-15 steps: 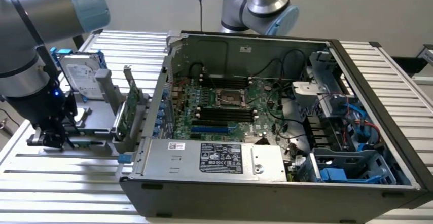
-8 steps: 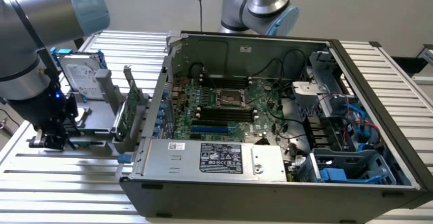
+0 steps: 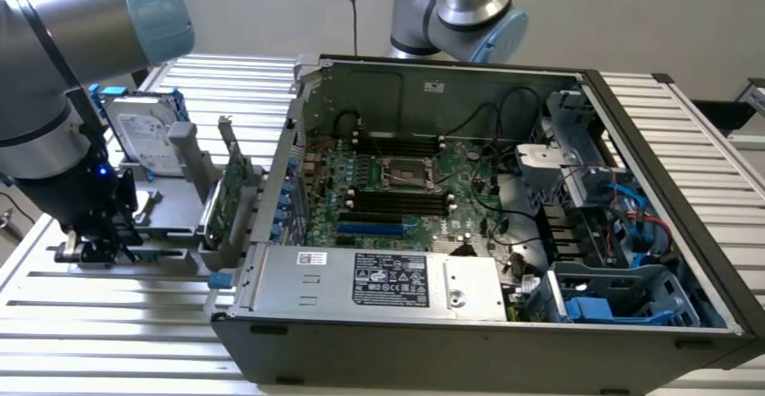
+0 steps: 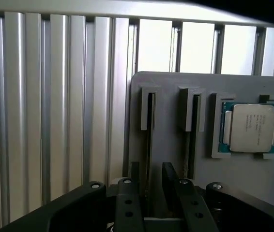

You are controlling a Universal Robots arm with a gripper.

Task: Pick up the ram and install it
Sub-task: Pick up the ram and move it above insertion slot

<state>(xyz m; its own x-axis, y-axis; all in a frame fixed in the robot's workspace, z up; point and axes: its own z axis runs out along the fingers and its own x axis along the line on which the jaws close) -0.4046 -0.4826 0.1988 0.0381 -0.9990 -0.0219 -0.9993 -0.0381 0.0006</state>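
The gripper (image 4: 151, 167) has its two flat black fingers (image 4: 169, 174) apart, one on each side of a narrow slot, with a gap showing between them. In that slot the ram (image 4: 149, 125) stands on edge, seen as a thin dark strip between the fingers. I cannot tell whether either finger touches it. The slot is cut into a smooth matt grey holder (image 4: 253, 179), each slot ending in a squared raised lip. A second slot (image 4: 191, 135) runs parallel just beside the first. Further along the holder, a square processor (image 4: 250, 127) with a dull silver cap and a teal rim lies flat in a shallow recess. The holder rests on a table (image 4: 45, 106) of ribbed aluminium slats.

In the exterior view the gripper is low at that view's left, at the holder's end. A green card (image 3: 227, 194) stands upright nearby, and a metal drive (image 3: 138, 136) stands behind it. To the right, the open black case (image 3: 478, 324) shows a green motherboard (image 3: 395, 181).
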